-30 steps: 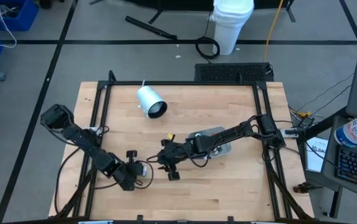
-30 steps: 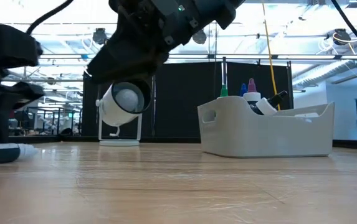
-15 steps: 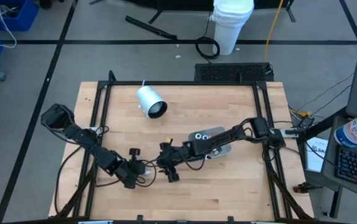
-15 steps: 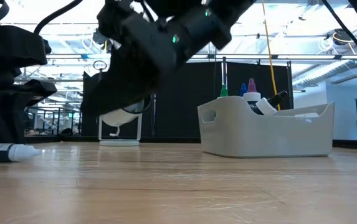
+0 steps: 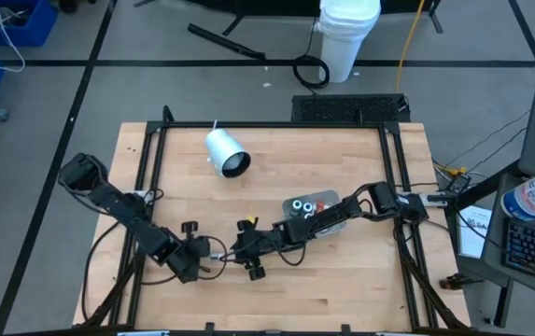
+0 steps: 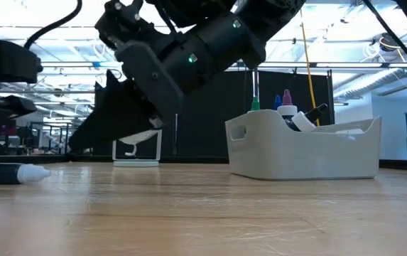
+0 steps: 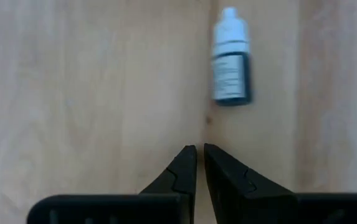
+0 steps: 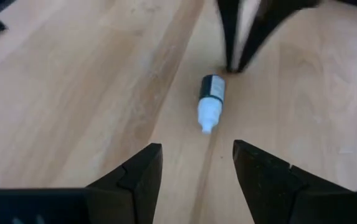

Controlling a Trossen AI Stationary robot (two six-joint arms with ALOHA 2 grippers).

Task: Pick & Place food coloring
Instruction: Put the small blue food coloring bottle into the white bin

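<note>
One small food coloring bottle (image 7: 231, 59), dark body and white cap, lies on its side on the wood between my two grippers; it also shows in the right wrist view (image 8: 210, 99), the low view (image 6: 15, 173) and the high view (image 5: 218, 252). My left gripper (image 7: 197, 163) is shut, its tips just short of the bottle's base. My right gripper (image 8: 197, 168) is open and faces the bottle's cap from the opposite side, a little way off. More bottles stand in the grey tray (image 5: 328, 210).
A white cylinder (image 5: 225, 152) lies toward the far left of the table. The tray (image 6: 302, 149) with its bottles sits right of centre, behind the right arm. Black frame rails run along the table's edges. Bare wood stretches along the near side.
My right gripper has come down low toward the bottle, uncovering the tray behind it. The bottle has stayed lying on the table.
</note>
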